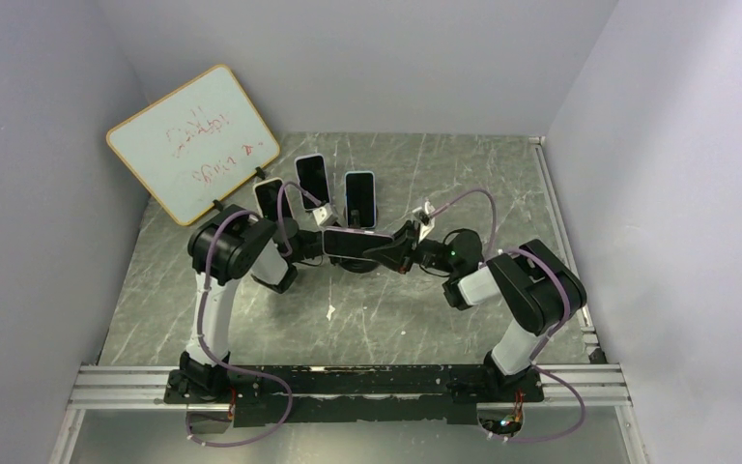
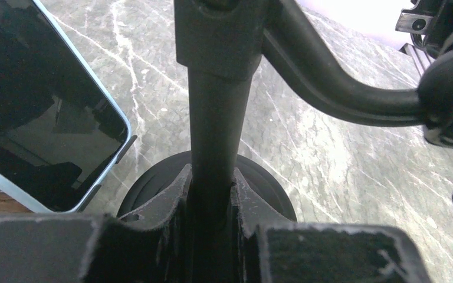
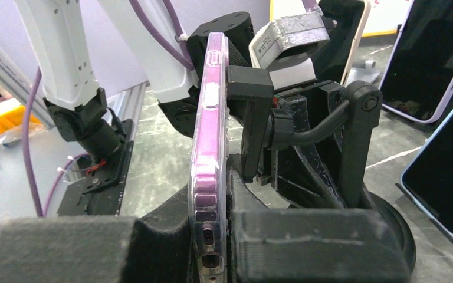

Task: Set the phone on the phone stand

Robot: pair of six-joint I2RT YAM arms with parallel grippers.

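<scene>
The phone (image 3: 209, 147), in a clear case with a pink-purple edge, is seen edge-on, and my right gripper (image 3: 212, 236) is shut on its lower end. Its back rests against the black holder plate (image 3: 250, 106) of the phone stand (image 3: 354, 147). From above, the phone (image 1: 357, 242) lies sideways over the stand's round base (image 1: 353, 265), with my right gripper (image 1: 396, 253) to its right. My left gripper (image 2: 212, 177) is shut on the stand's upright post (image 2: 218, 118), above the round base (image 2: 271, 188). It reaches in from the left (image 1: 301, 242).
Behind the stand, three other phones stand on their own holders (image 1: 269, 198) (image 1: 311, 179) (image 1: 359, 198); one blue-edged phone (image 2: 41, 118) is close to my left gripper. A whiteboard (image 1: 193, 143) leans at the back left. Walls enclose three sides; a metal rail (image 1: 348, 382) runs along the near edge.
</scene>
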